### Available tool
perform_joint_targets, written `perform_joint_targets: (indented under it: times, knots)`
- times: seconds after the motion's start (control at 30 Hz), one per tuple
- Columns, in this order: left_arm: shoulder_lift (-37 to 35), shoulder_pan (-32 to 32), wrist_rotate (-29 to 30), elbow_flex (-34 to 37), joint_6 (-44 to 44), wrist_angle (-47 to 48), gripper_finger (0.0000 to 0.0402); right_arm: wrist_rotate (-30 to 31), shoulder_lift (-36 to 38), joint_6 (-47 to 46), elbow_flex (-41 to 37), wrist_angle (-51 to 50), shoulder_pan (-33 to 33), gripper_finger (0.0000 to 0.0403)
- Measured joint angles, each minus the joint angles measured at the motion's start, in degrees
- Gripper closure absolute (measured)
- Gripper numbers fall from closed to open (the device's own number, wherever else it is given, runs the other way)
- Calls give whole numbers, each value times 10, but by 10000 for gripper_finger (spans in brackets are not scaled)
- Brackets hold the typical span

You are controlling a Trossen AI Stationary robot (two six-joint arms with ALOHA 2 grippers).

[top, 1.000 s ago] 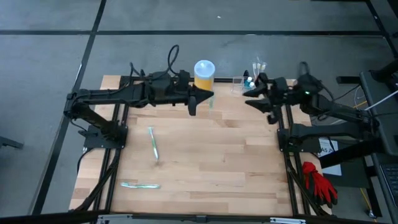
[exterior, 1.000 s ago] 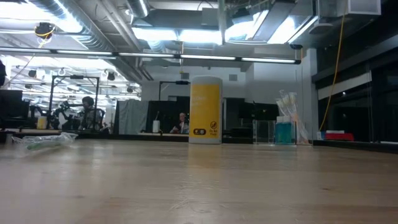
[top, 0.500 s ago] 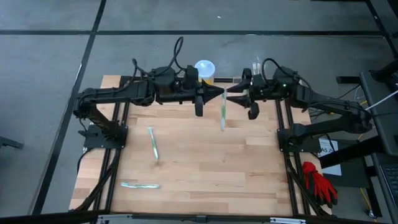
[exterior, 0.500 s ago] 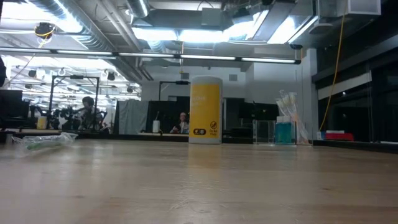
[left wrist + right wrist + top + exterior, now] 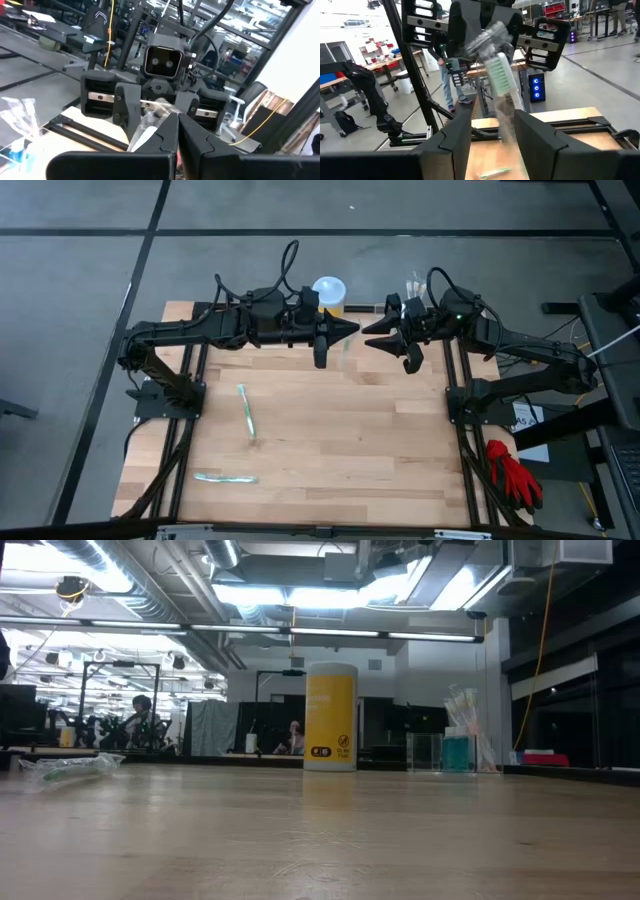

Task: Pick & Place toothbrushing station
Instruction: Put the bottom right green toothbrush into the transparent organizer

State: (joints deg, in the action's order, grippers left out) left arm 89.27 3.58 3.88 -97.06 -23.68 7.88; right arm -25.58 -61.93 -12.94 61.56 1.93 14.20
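The toothbrushing station (image 5: 425, 752), a low clear plastic box, stands at the table's far edge, right of the yellow canister (image 5: 330, 718); in the high view my right arm covers it. My left gripper (image 5: 347, 331) is shut on a toothbrush in a clear wrapper (image 5: 499, 82), above the far middle of the table. My right gripper (image 5: 368, 340) is open and faces the left one. In the right wrist view its fingers (image 5: 452, 137) stand short of the hanging toothbrush. My left gripper pinches the wrapped toothbrush near its upper end (image 5: 491, 35) between its two fingers. The fingers lie about level and point toward the table's right edge. The toothbrush hangs below them, tilted, clear of the table.
The yellow canister (image 5: 328, 290) stands just behind the two grippers. A blue holder with white sticks (image 5: 458, 745) stands right of the station. Two more wrapped toothbrushes lie on the left half (image 5: 246, 410) and near the front left (image 5: 225, 477).
My left gripper has moved toward the table's right edge, carrying the wrapped toothbrush, which swings below it. My right gripper has moved toward the table's left edge from beside the station and now faces the left gripper, its fingers short of the toothbrush.
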Motion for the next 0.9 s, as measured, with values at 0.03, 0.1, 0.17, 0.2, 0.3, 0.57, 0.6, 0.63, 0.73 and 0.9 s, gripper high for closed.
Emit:
perform_joint_targets:
  times: [0.03, 0.1, 0.17, 0.2, 0.3, 0.57, 0.6, 0.63, 0.73, 0.9]
  knots:
    - [0, 1, 0, 0, 1, 0, 399, 0, 0, -1, 0, 0, 0, 249]
    - [0, 2, -1, 0, 0, -2, 400, 5, 0, -1, 0, 1, 0, 243]
    - [0, 3, -1, 0, 0, -4, 400, 9, -1, -3, 0, 1, 0, 235]
    - [0, 3, -1, 0, 0, -4, 399, 9, -3, -8, 0, 2, 0, 231]
    - [0, 3, -1, 0, 0, -5, 400, 9, -10, -20, 0, 2, 0, 216]
    - [0, 3, -2, 0, 0, -23, 400, 2, -35, -54, 0, 51, 0, 184]
    - [0, 3, -3, 0, 0, -26, 399, -2, -39, -61, 0, 58, 0, 182]
    - [1, 3, -4, 0, 0, -29, 399, -4, -43, -63, 0, 65, 0, 182]
    - [8, 3, -11, 1, 0, -38, 400, -6, -54, -74, 0, 71, -1, 181]
    - [28, 3, -34, 1, -16, -65, 399, -6, -65, -77, 11, 82, -1, 181]
